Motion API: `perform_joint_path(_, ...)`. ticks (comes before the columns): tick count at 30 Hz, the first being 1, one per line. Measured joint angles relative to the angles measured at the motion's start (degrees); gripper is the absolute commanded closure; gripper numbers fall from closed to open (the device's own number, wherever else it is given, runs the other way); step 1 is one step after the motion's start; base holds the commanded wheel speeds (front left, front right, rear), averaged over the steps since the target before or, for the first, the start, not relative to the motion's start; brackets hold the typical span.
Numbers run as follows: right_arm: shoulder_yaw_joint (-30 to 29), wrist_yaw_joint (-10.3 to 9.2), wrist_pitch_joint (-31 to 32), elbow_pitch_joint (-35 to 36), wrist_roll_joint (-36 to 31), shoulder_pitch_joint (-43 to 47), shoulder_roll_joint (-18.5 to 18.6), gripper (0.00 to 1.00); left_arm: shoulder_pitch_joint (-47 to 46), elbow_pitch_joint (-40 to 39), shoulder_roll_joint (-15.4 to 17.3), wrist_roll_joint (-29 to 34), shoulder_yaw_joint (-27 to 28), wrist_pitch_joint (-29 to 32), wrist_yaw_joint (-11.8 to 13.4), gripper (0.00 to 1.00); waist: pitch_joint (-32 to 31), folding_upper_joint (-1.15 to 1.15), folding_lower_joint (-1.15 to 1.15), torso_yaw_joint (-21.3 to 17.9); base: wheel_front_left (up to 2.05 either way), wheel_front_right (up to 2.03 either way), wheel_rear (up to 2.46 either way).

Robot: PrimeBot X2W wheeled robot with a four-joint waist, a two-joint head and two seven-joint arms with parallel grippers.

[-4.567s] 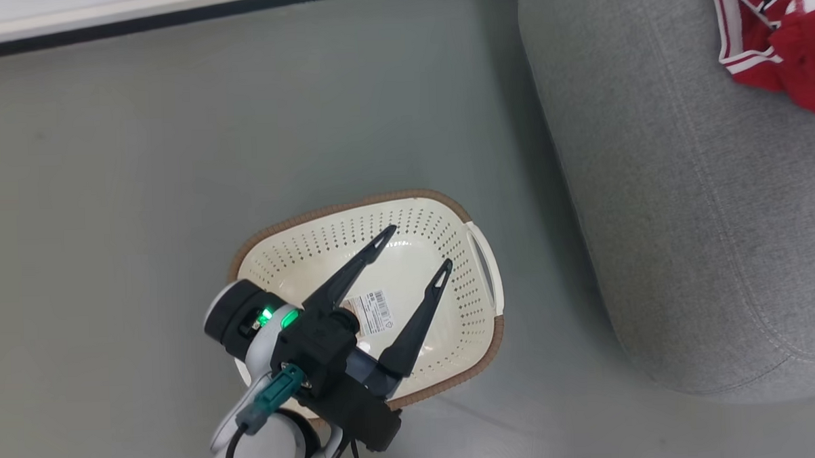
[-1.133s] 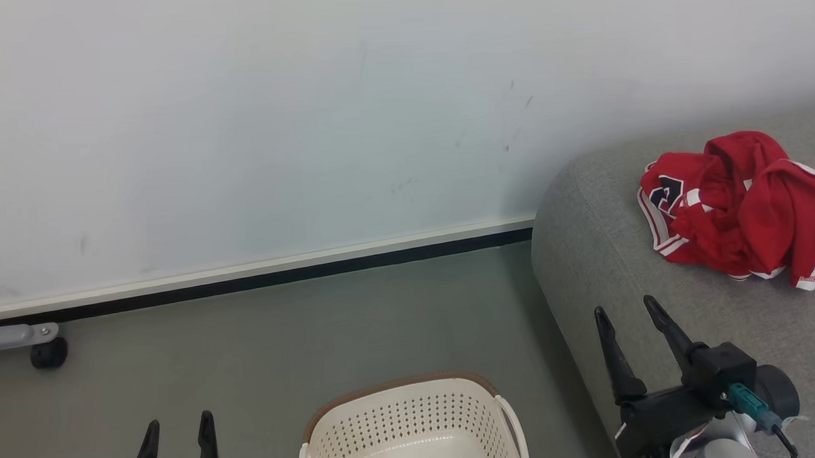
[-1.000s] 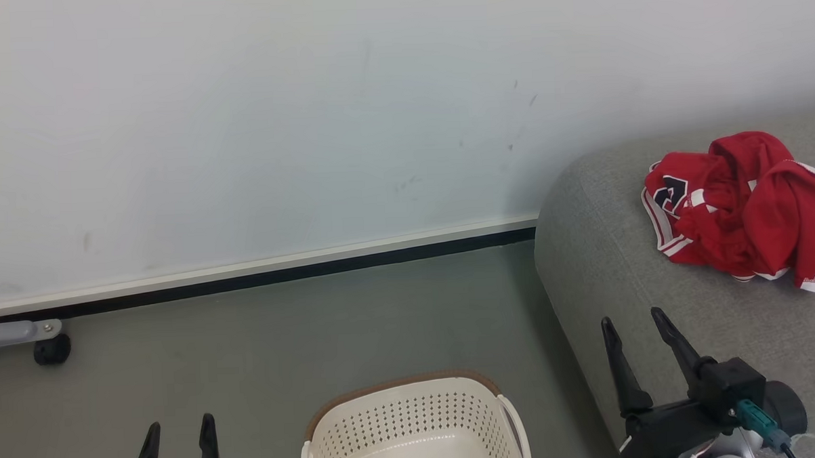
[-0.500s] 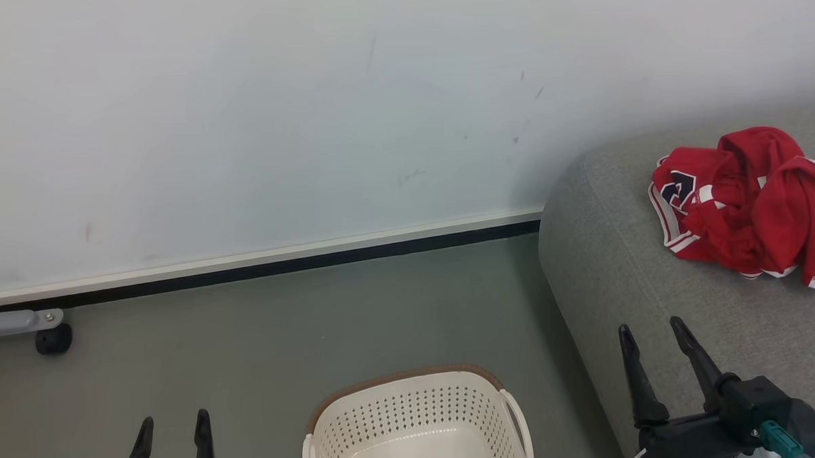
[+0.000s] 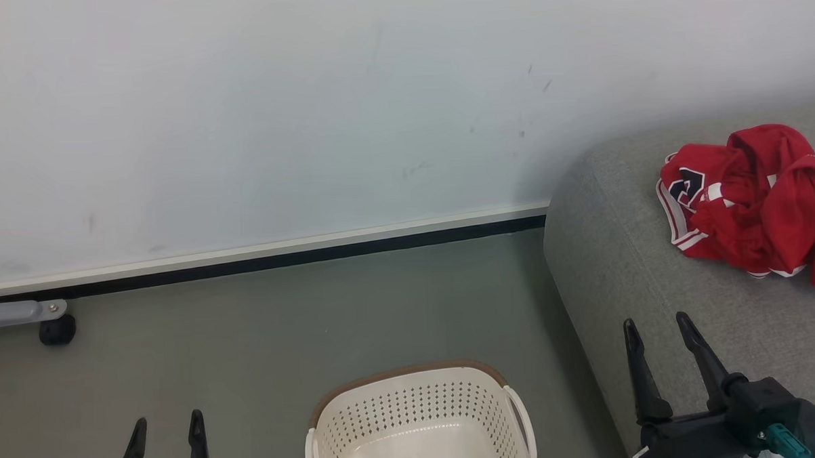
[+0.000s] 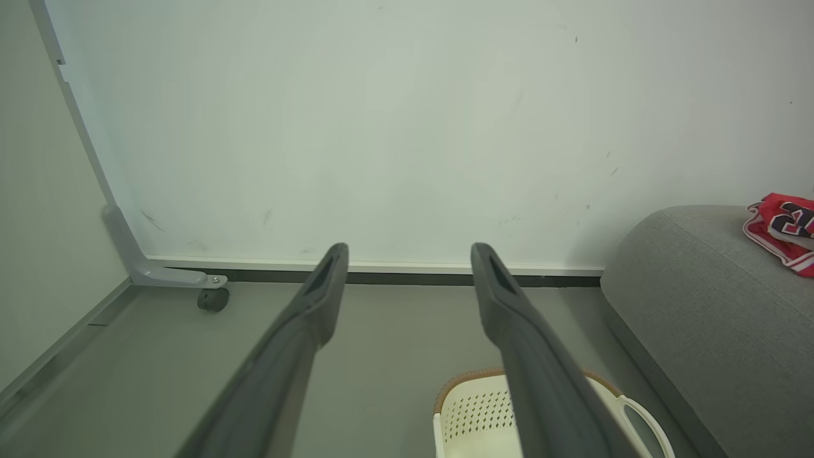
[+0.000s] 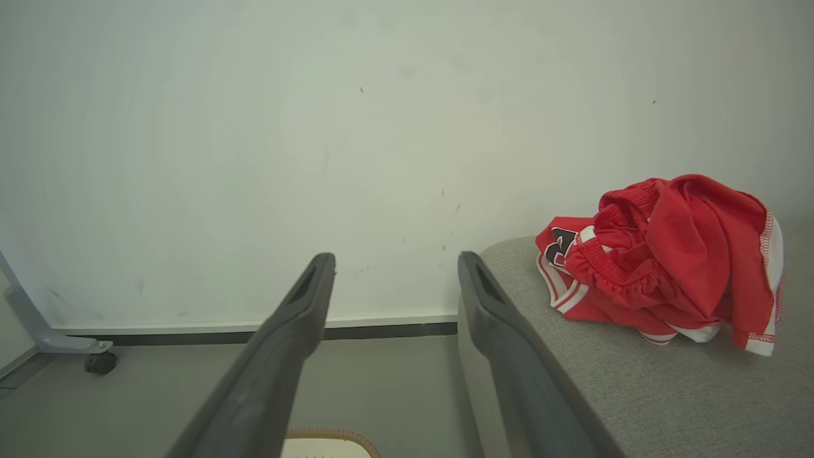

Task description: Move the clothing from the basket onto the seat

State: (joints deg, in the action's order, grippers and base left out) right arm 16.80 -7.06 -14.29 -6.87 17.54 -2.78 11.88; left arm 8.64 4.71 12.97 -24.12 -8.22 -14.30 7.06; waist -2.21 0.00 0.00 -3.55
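The clothing [image 5: 752, 203], one crumpled red heap with white trim and black-and-white lettering, lies on the seat [image 5: 625, 262], a single grey fabric cushion block against the white wall [image 5: 274, 111]. One cream perforated basket [image 5: 413, 405] with a brown rim stands on the grey-green floor [image 5: 282, 315] beside the seat. Two grippers are released and hold nothing: the left gripper [image 5: 168, 418] over the floor, the right gripper [image 5: 655, 319] over the seat's edge.

Free room: we note bare floor [image 5: 282, 328] ahead of the left claw [image 5: 169, 419], running to the wall [image 5: 309, 124]. Obstacles we list: basket [image 5: 399, 374] to the right of that claw; seat [image 5: 605, 249] ahead of the right claw [image 5: 656, 319], clothing [image 5: 752, 203] heaped beyond its tips; caster [image 5: 57, 330] far left of both.
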Motion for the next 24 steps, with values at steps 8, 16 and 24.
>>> perform_joint_path(8, 0.23, 0.01, 0.15, -1.74, -0.34, 1.29, -0.77, 1.0, 0.22, 2.41, -1.19, 0.02, -0.3, 0.08, -0.01, 1.0, 0.2, 0.0, 0.0, 0.08, 0.0, 0.0, 0.0)
perform_joint_path(16, -1.13, 0.69, 1.27, -3.6, 2.66, 2.8, -1.7, 1.0, 0.17, 4.13, -2.35, -3.07, 0.2, 1.48, -0.66, 1.0, 0.35, 0.0, 0.0, 0.3, 0.0, 0.0, 0.0)
perform_joint_path(24, -3.14, 1.86, 3.21, -4.38, 9.4, 2.3, -2.36, 1.0, -0.1, 4.66, -3.08, -8.81, 1.56, 3.22, -1.85, 1.0, 0.53, 0.0, 0.0, 0.6, 0.0, 0.0, 0.0)
